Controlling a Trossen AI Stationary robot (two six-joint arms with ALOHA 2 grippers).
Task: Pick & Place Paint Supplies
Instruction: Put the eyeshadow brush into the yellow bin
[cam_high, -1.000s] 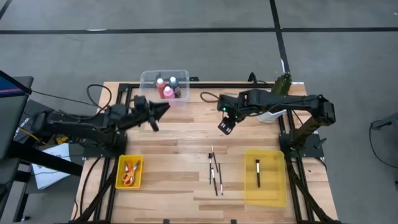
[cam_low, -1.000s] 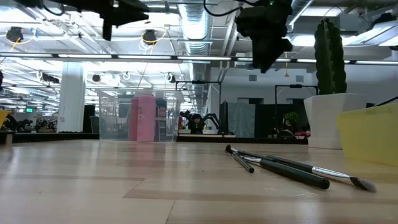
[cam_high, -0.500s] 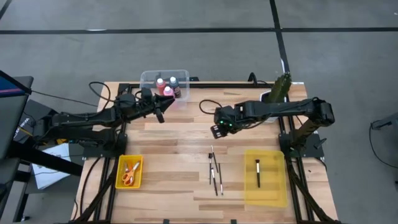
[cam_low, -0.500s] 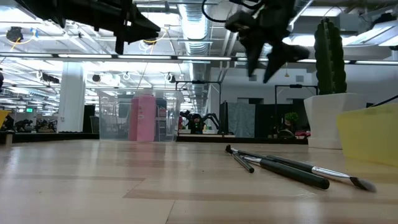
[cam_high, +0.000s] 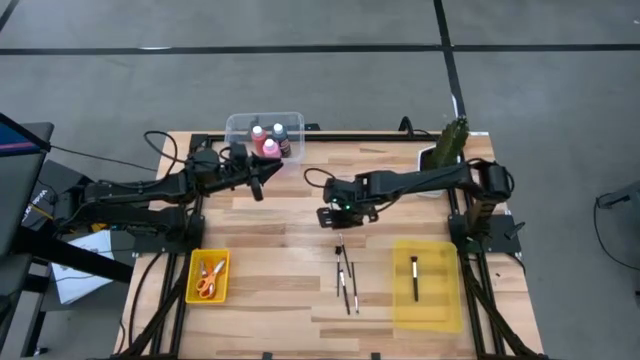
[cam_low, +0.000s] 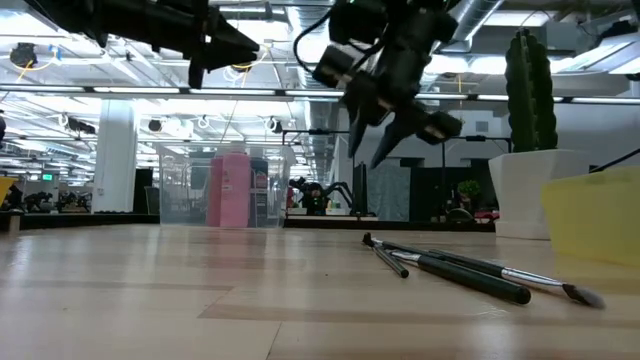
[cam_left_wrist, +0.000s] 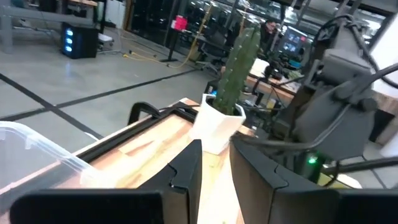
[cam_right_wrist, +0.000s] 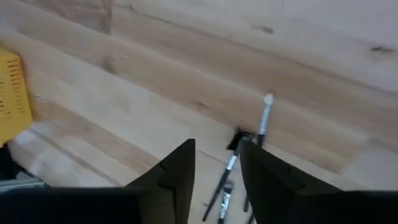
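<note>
Four thin dark-handled brushes (cam_high: 346, 272) lie side by side on the wooden table near its middle, also in the low view (cam_low: 450, 270) and the right wrist view (cam_right_wrist: 231, 163). My right gripper (cam_high: 328, 216) hangs open above the table just beyond their far ends, pointing steeply down (cam_low: 378, 150), holding nothing. A further brush (cam_high: 414, 277) lies in the yellow tray (cam_high: 440, 310) at the near right. Red, pink (cam_high: 268, 148) and dark bottles stand in a clear tub (cam_high: 240, 128) at the far edge. My left gripper (cam_high: 262, 178) hovers level beside that tub, fingers slightly apart (cam_left_wrist: 214, 168), empty.
A small yellow bin (cam_high: 192, 290) at the near left holds orange-handled scissors (cam_high: 207, 277). A green cactus in a white pot (cam_high: 450, 145) stands at the far right, behind my right arm. Bare wood lies between the brushes and the yellow bin.
My right gripper has come down and toward the table's left and near side, toward the brushes' far ends, rolling its wrist and tipping to point steeply down. My left gripper swung a little toward the far edge and the clear tub, then stayed still.
</note>
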